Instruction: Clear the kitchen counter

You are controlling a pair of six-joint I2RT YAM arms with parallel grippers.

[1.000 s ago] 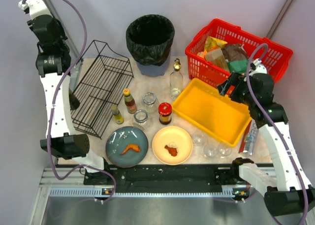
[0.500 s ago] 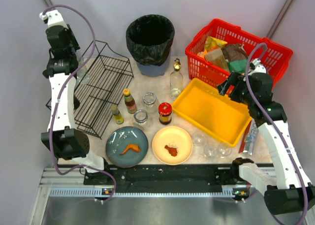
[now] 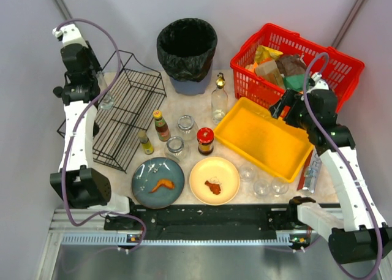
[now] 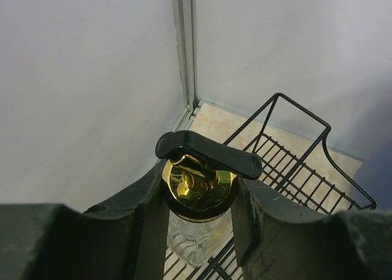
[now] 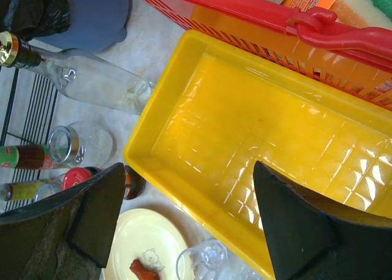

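Little of the clearing looks done. The desk (image 3: 197,108) fills the middle of the top view and is crowded: a blue plate (image 3: 158,182) and a cream plate (image 3: 214,180), each with a food scrap, sit at lower centre. Above them are a red-lidded jar (image 3: 205,140), two sauce bottles (image 3: 161,125), two empty glass jars (image 3: 174,147) and a tall clear bottle (image 3: 218,96). A few drinking glasses (image 3: 262,185) stand at the lower right. The yellow tray (image 3: 263,139) is empty, and the wire rack (image 3: 125,117) appears empty too, apart from the item in hand.

One item is in hand. The left gripper (image 4: 197,200) is clamped on the neck of a glass cruet (image 4: 199,243) (gold cap, black lever), which stands on the rack's upper-left end. It probably goes there.

The right gripper (image 5: 190,170) is spread wide, holding nothing, above the tray.

Room is tight at the upper left: the wall sits close beside the left arm, and the rack's raised wire end stands just past the cruet. On the right, the red basket (image 3: 294,59) has its rim hard against the tray's far edge, so a lift there needs height. The middle of the desk offers little bare surface for sliding.
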